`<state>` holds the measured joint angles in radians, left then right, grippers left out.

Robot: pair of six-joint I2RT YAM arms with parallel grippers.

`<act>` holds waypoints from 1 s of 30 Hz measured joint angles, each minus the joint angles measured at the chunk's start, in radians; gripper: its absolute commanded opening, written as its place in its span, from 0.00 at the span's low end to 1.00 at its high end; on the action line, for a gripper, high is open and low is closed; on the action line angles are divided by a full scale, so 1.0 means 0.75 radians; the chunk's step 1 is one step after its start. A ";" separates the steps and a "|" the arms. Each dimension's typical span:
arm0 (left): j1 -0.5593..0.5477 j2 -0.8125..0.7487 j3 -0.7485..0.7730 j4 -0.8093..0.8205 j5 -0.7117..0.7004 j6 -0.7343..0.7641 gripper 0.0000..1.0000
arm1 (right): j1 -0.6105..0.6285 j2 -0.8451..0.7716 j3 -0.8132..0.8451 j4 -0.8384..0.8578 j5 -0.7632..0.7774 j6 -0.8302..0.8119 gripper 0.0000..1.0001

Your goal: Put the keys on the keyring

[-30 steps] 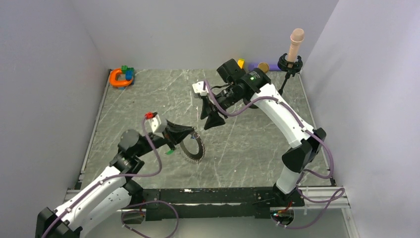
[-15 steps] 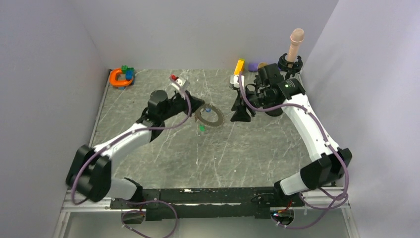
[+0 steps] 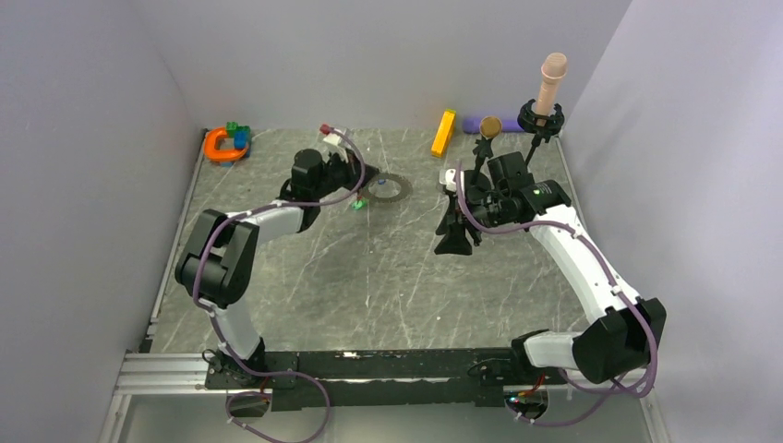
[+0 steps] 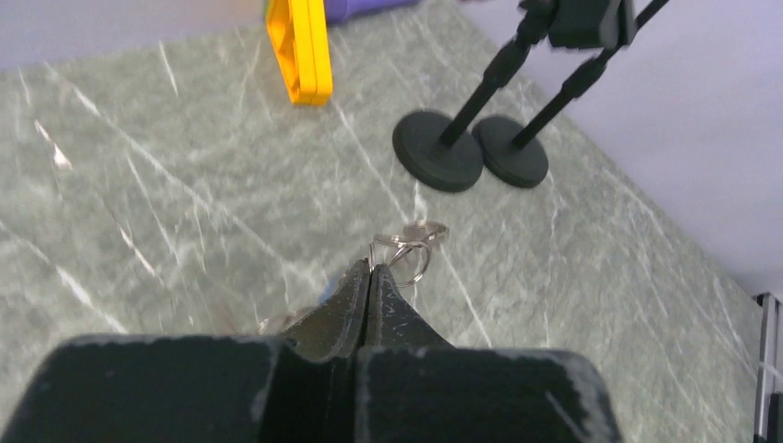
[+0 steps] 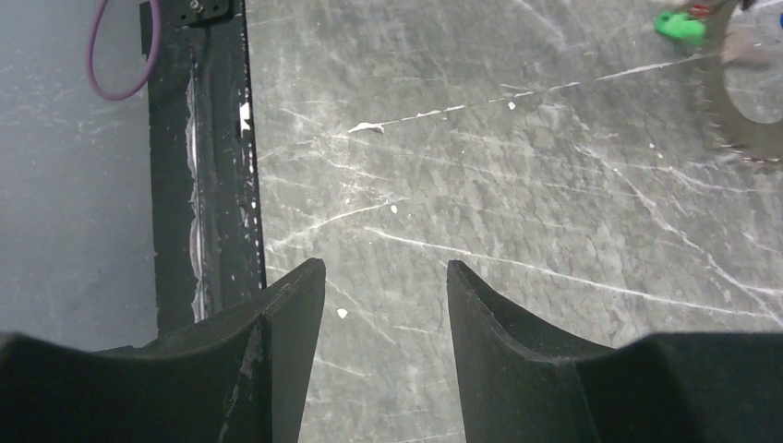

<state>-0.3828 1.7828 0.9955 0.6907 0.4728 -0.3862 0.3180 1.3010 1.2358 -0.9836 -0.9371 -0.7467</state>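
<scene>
The keyring (image 3: 407, 188), a flat silvery toothed ring, is held up by my left gripper over the far middle of the table, and its edge shows in the right wrist view (image 5: 739, 143). A green key (image 3: 355, 205) (image 5: 680, 26) and a blue key (image 3: 380, 182) sit by its left edge. My left gripper (image 3: 367, 175) (image 4: 370, 268) is at that edge, jaws pressed shut, with thin wire loops (image 4: 417, 232) sticking out from between the tips. My right gripper (image 3: 452, 242) (image 5: 386, 266) hovers to the right of the ring, open, with only bare table between its fingers.
A yellow bar (image 3: 444, 133) (image 4: 300, 51) and a purple piece (image 3: 473, 124) lie at the back. Two thin stands with round black bases (image 4: 437, 163) rise at the back right, one topped by a pink cylinder (image 3: 553, 76). An orange horseshoe toy (image 3: 224, 144) sits back left.
My left arm swung from the near middle out to the far middle, and the keyring and keys travelled with it. My right gripper moved right and nearer, and opened slightly.
</scene>
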 measured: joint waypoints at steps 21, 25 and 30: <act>0.030 0.066 -0.122 -0.213 0.005 0.011 0.27 | -0.118 -0.124 -0.162 0.134 -0.109 0.064 0.57; 0.030 -0.052 -0.412 -0.255 -0.003 0.017 0.99 | -0.127 -0.137 -0.172 0.140 -0.126 0.070 0.57; 0.040 -0.444 -0.520 -0.364 -0.032 0.047 0.99 | -0.135 -0.167 -0.186 0.153 -0.133 0.074 0.58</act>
<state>-0.3531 1.4502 0.6056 0.4175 0.4488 -0.3508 0.2165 1.1759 1.0962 -0.8692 -1.0367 -0.6910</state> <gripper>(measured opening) 0.991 0.575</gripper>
